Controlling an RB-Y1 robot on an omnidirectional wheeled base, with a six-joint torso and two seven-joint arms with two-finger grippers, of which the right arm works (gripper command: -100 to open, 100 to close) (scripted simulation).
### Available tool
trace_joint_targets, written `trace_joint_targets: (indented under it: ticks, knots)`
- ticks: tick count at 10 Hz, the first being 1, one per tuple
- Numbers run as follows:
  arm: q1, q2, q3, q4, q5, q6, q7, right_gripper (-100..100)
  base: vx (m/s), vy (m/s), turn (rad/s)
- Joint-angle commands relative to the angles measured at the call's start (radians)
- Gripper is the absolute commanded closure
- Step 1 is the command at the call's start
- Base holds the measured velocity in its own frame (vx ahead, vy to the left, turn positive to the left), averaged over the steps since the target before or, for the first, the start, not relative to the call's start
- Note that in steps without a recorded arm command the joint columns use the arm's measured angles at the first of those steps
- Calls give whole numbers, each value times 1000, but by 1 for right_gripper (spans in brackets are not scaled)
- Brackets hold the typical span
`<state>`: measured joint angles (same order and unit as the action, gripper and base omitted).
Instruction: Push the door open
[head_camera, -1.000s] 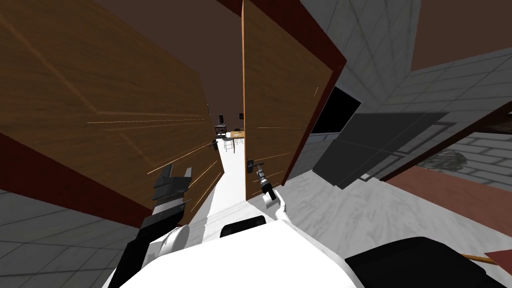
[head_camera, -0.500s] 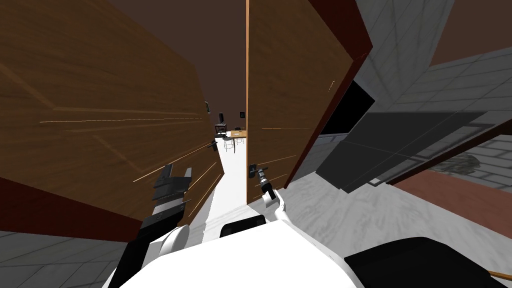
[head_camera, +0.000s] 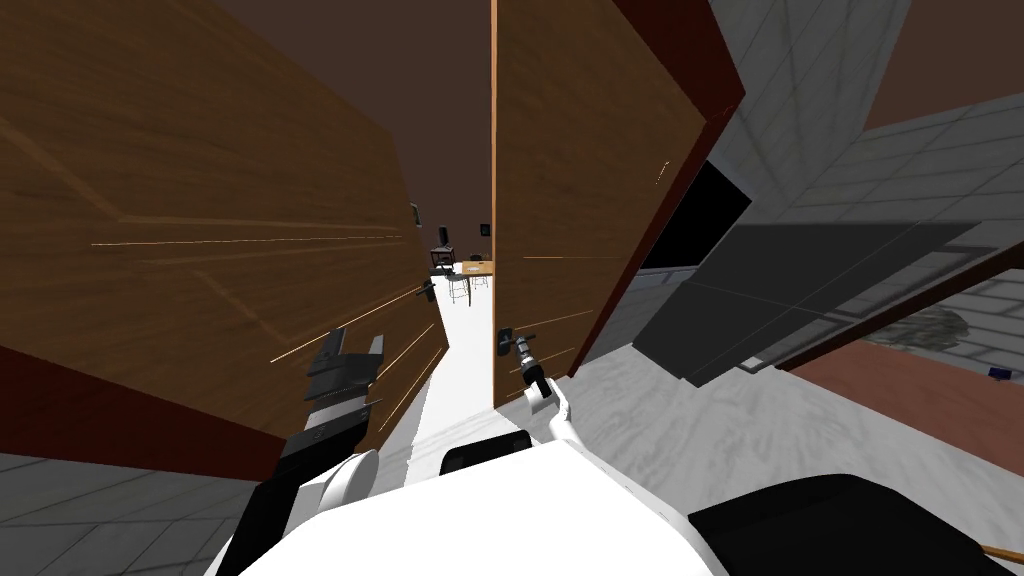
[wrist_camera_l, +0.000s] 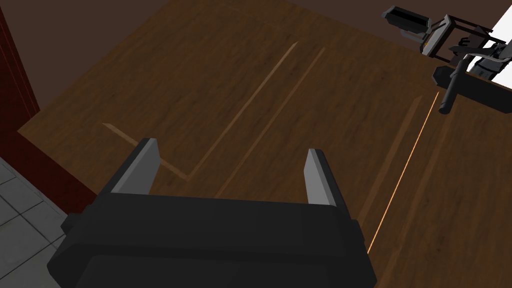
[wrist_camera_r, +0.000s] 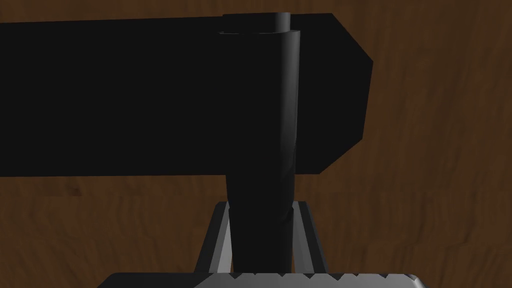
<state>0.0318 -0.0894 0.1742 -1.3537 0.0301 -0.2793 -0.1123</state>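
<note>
The door (head_camera: 570, 200) is a brown wooden leaf standing ajar right of the opening, its pale free edge turned towards me and a dark red frame (head_camera: 700, 90) along its far side. Its black lever handle (head_camera: 508, 338) sits low on the leaf, close to that free edge. The right hand (head_camera: 522, 347) is directly on it. In the right wrist view the lever handle (wrist_camera_r: 262, 125) runs straight up out of the right hand (wrist_camera_r: 261, 206), and both fingers (wrist_camera_r: 220, 235) press its sides, clamped on it. A black backplate (wrist_camera_r: 125, 95) lies flat against the wood behind.

Left of the opening stands a second wooden leaf (head_camera: 200, 200) with its own dark lever (head_camera: 428, 290). The left hand (head_camera: 352, 345) hangs close before this leaf's face, well short of that lever. In the left wrist view the left hand's (wrist_camera_l: 230, 150) fingers (wrist_camera_l: 145, 165) stand wide apart over the grooved panel (wrist_camera_l: 250, 75), with the dark lever (wrist_camera_l: 448, 92) off beyond them – whether the tips touch the wood I cannot tell.

Between the two leaves a white strip of floor (head_camera: 462, 340) leads to what looks like a small wooden counter (head_camera: 474, 268) with a stool (head_camera: 457, 288) beside it – too small to be sure. Past the dark red frame there is a black area (head_camera: 690, 225) in the grey tiled wall (head_camera: 800, 60).
</note>
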Motion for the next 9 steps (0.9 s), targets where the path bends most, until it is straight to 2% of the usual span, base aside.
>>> trace_joint_targets:
  ticks: [1,4,9]
  knots:
    - [-3,-1,-11,4,-1,0,3,100,105,27,-24]
    - [-9,-2,-34,11,-3,1,8,100,161,59,-36]
    - [-23,-1,-91,31,-8,1,21,100,166,97,-65]
